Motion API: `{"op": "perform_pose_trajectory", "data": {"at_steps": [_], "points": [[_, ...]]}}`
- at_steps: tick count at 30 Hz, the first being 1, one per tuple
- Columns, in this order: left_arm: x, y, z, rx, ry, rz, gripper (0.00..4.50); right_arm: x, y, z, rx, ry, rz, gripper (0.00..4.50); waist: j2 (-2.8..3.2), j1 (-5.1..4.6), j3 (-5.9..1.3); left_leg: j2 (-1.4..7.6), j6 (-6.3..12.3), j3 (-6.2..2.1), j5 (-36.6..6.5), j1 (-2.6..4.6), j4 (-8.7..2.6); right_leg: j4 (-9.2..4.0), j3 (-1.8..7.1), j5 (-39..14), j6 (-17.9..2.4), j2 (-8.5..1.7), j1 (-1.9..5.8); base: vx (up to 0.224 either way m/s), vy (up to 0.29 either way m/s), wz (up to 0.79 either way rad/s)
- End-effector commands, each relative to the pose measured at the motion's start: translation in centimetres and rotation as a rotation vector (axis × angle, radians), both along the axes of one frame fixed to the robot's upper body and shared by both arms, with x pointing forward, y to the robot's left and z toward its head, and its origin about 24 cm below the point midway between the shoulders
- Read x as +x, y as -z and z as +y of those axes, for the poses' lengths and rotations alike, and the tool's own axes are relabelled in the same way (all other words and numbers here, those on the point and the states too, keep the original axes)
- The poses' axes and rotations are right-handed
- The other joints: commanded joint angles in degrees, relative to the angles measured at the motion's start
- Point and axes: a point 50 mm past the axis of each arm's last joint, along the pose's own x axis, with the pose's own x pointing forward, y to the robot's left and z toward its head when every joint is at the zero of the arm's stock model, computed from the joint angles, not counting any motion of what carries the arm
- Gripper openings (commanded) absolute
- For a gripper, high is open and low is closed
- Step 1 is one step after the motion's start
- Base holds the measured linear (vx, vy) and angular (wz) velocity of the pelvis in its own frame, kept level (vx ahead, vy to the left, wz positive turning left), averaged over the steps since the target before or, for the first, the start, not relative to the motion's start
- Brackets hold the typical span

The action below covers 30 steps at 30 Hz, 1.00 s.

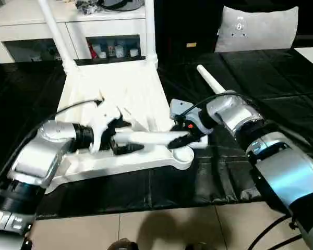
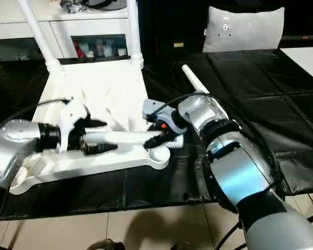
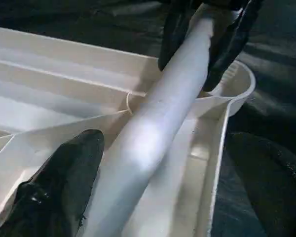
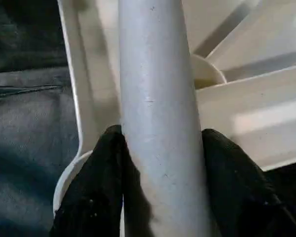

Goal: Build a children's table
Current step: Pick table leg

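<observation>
The children's table top (image 1: 115, 88) lies upside down on the black surface, ribs up. Two white legs (image 1: 56, 31) (image 1: 150, 31) stand in its far corner sockets. A third leg (image 1: 146, 137) lies level over the near edge, its end by the near right corner socket (image 1: 181, 154). My right gripper (image 1: 181, 138) is shut on that end, one black finger pressed to each side (image 4: 103, 173). My left gripper (image 1: 126, 137) stands open around the leg's other part, fingers (image 3: 64, 182) wide apart. Another leg (image 1: 211, 82) lies loose on the black surface behind my right arm.
A white cabinet (image 1: 31, 21) with glass doors stands behind the table top. A grey cushion (image 1: 258, 28) sits at the back right. The black cover's front edge (image 1: 146, 205) runs close to me, with tiled floor (image 1: 161, 229) below it.
</observation>
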Motion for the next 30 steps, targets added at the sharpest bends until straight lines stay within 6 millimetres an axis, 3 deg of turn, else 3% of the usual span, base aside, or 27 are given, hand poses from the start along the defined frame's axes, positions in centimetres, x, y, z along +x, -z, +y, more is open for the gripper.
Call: {"op": "perform_pose_trajectory", "data": {"at_steps": [1, 15, 17, 24, 25, 30], "points": [[-0.5, -0.2, 0.0, 0.018, 0.024, 0.017, 4.50, -0.1, 0.1, 0.1, -0.025, -0.009, 0.026, 1.93, -0.05, -0.13, -4.02, 3.67, 0.07, -2.09, -20.8, 1.83, -4.40, -3.78, 2.79, -21.3, -13.8, -4.10, 2.27, 0.000, 0.000, 0.00], [-0.8, -0.2, -0.3, -0.029, 0.035, 0.055, 4.50, 0.0, -0.2, 0.2, 0.122, 0.059, 0.067, 1.89, 0.26, -0.18, -4.31, 3.61, 0.07, -2.07, -19.9, 1.77, -4.28, -3.45, 2.76, -17.7, -14.9, -3.96, 2.54, 0.000, 0.000, 0.00], [-0.7, -0.4, -0.4, -0.052, 0.030, 0.049, 4.50, 0.0, -0.3, 0.1, 0.155, 0.079, 0.069, 1.89, 0.51, -0.17, -4.26, 3.54, 0.19, -2.02, -20.1, 1.75, -4.27, -3.49, 2.71, -17.6, -15.0, -3.93, 2.54, 0.000, 0.000, 0.00], [0.3, -2.4, -1.0, -0.229, -0.035, -0.043, 4.50, 1.7, -2.2, -1.0, 0.430, 0.350, -0.071, 1.89, 0.17, -0.08, -4.38, 3.43, 0.01, -1.90, -18.9, 1.87, -4.11, -3.63, 2.63, -17.7, -14.8, -3.87, 2.64, 0.000, 0.000, 0.00], [0.4, -2.5, -1.0, -0.249, -0.039, -0.045, 4.50, 1.8, -2.4, -1.2, 0.458, 0.371, -0.078, 1.89, 0.49, -0.07, -4.39, 3.38, -0.05, -1.84, -19.4, 2.00, -4.07, -3.71, 2.56, -18.0, -14.6, -3.82, 2.55, 0.000, 0.000, 0.00], [1.1, -3.4, -1.5, -0.384, -0.097, -0.072, 4.50, 2.7, -4.0, -2.5, 0.741, 0.559, -0.139, 1.89, 0.59, -0.01, -4.61, 3.27, 0.68, -1.75, -18.1, 1.83, -3.99, -3.59, 2.42, -15.2, -14.7, -3.61, 2.77, 0.000, 0.000, 0.00]]}}
